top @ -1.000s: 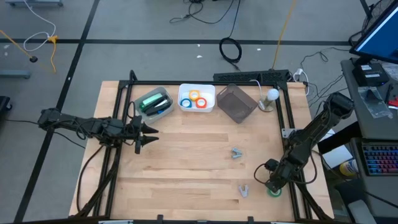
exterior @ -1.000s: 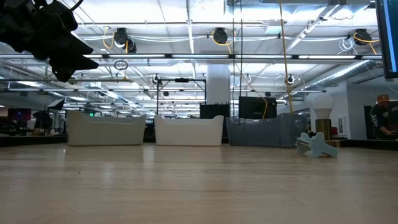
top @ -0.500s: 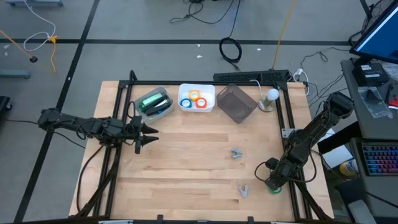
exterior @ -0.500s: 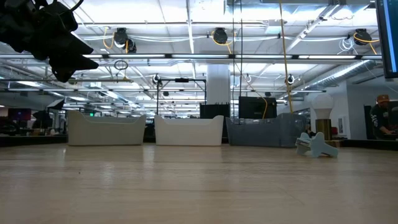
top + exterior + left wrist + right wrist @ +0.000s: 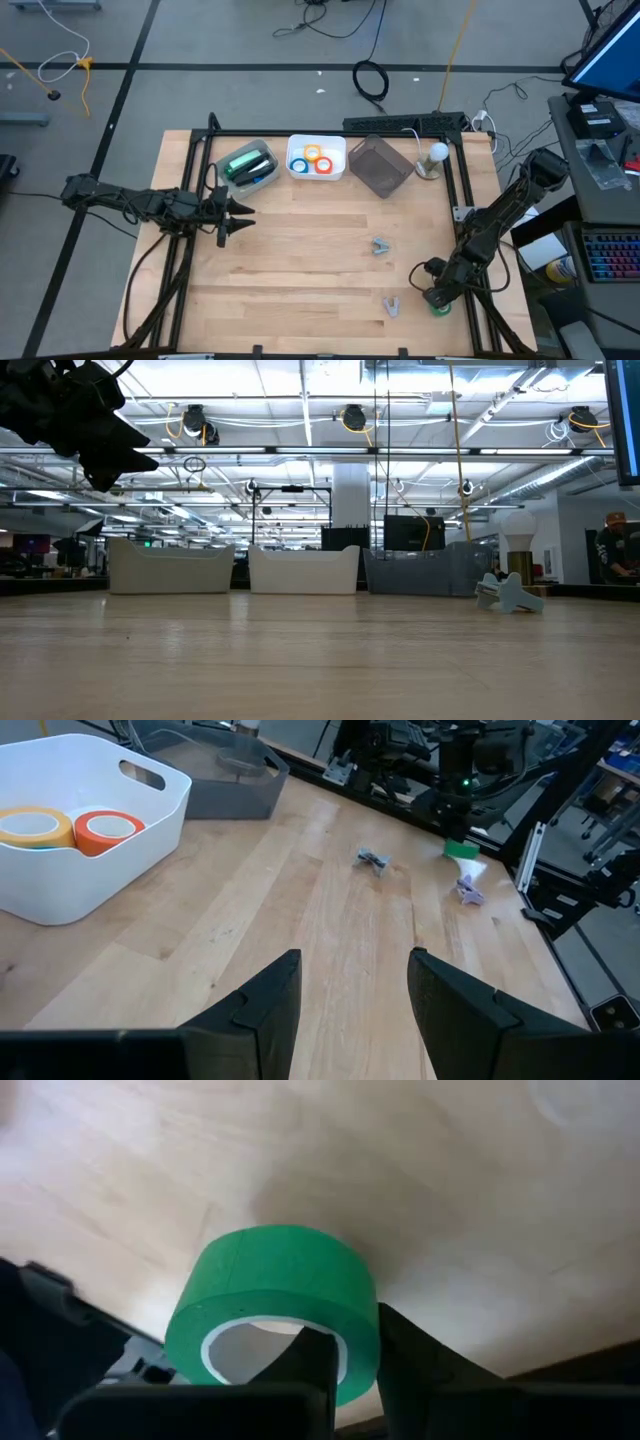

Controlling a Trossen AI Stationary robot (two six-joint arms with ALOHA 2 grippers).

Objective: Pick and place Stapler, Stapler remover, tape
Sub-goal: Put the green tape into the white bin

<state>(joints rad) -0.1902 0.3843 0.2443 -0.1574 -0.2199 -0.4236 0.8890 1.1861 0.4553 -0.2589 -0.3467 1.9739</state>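
A green tape roll point(image 5: 275, 1285) sits near the table's near right corner point(image 5: 441, 308), and my right gripper point(image 5: 355, 1345) is shut on it. Three more tape rolls, blue, orange and yellow, lie in a white bin point(image 5: 336, 168) at the far edge. Two small grey stapler removers point(image 5: 380, 245) point(image 5: 392, 305) lie on the wood, one mid-table and one near the front. A green item and black items lie in a clear grey bin point(image 5: 248, 165); I cannot make out whether there is a stapler among them. My left gripper point(image 5: 245, 210) hangs open above the table's left side, touching nothing. My right gripper pinches the green roll's ring wall point(image 5: 358, 1365) with one finger point(image 5: 312, 1360) inside the open centre and the other point(image 5: 420, 1355) outside. The fingers slant down from the right. The roll is tipped with its opening toward the wrist; whether it touches the table I cannot tell.
A dark grey bin point(image 5: 380, 165) stands right of the white one, with a white lamp-like object point(image 5: 436, 155) beside it. A black frame rail point(image 5: 465, 215) runs along the table's right side close to my right arm. Bare wood fills the middle of the table.
My right gripper has stayed over the green tape at the near right corner and tipped its wrist a little further down. The tape has kept its place.
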